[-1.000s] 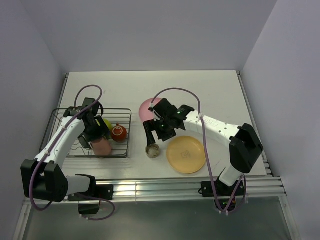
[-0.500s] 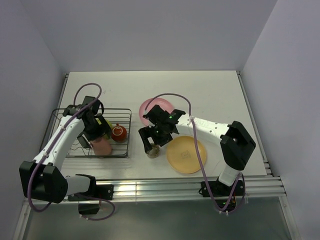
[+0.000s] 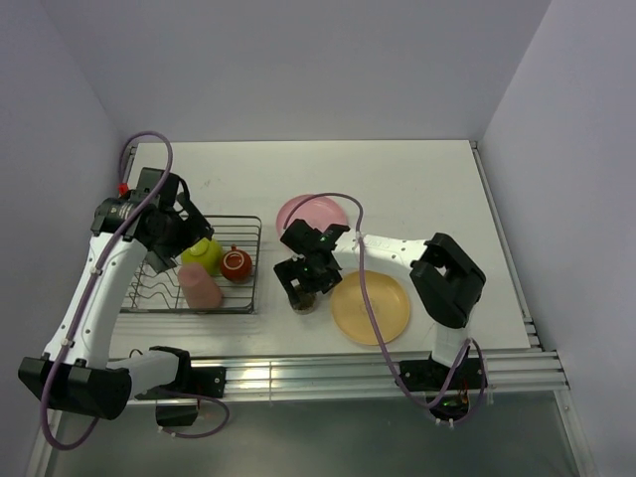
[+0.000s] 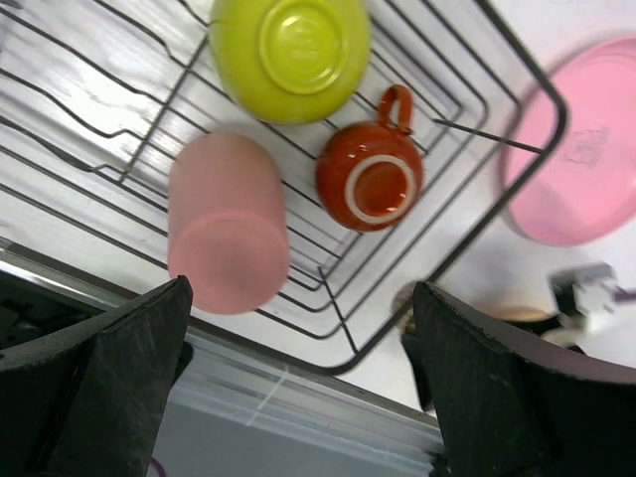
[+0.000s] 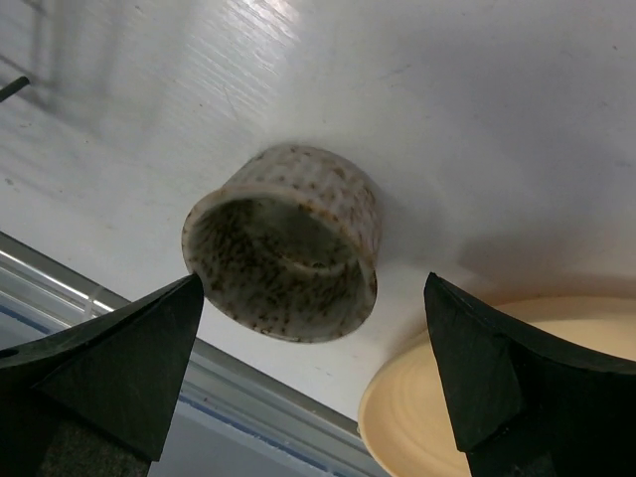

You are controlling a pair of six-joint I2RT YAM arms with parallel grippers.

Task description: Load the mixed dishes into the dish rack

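The left hand [image 4: 301, 285] hangs above the far left part of the dish rack [image 3: 149, 290], its two fingers spread wide with nothing between them. The dish rack sits on the white desk [image 3: 417, 179] and three of the dishes are inside it. The lime-green bowl [image 3: 202, 252] lies upside down near the rack's middle, foot ring up. Just nearer than it, toward the rack's front rail, is the salmon-pink cup [image 3: 202, 288], close to the bowl; whether it stands inverted or lies tipped I cannot tell. In the rack's right part is the small red-orange cup [image 3: 236, 263], also upside down, its pale foot ring up and a small handle pointing toward the rack's far side.

Outside the rack, just off its front right corner, the tiny beige-grey cup [image 5: 283, 253] rests on the desk, its speckled inside facing the wrist camera. The right hand [image 5: 314, 280] is lowered over it with fingers apart, one on each side of the cup, with a clear gap only at the right finger. The pink plate [image 3: 316, 214] lies flat on the desk beyond the rack's far right corner. The yellow-orange plate [image 3: 370, 306] lies flat farthest right of the rack, just beside the tiny cup.
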